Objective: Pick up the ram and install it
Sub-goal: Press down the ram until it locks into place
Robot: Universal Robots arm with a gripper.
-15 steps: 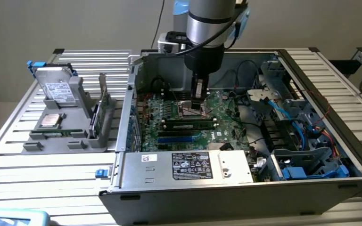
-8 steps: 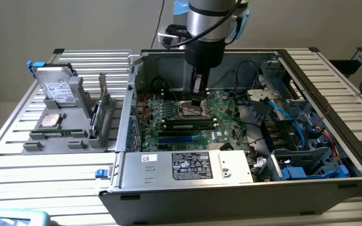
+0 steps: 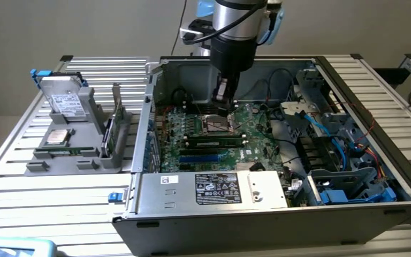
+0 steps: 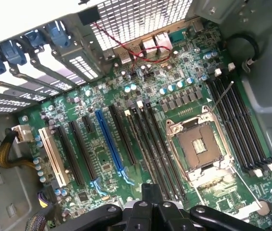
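A long green stick with dark chips, the ram (image 3: 216, 143), stands on edge among the black memory slots of the motherboard (image 3: 191, 126), inside the open computer case. My gripper (image 3: 223, 108) hangs over the board just beyond the ram, beside the CPU socket (image 3: 216, 124), apart from the stick. Its fingers look closed together with nothing between them. In the wrist view the gripper (image 4: 150, 191) sits above the memory slots (image 4: 150, 144) next to the CPU socket (image 4: 197, 144).
The case walls (image 3: 148, 123) ring the board, with a power supply (image 3: 213, 188) at the front and cables and drive bays (image 3: 334, 160) on the exterior view's right. A grey fixture (image 3: 84, 160) on the exterior view's left holds a drive, a chip, a flat green stick (image 3: 66, 151) and an upright card (image 3: 116, 120).
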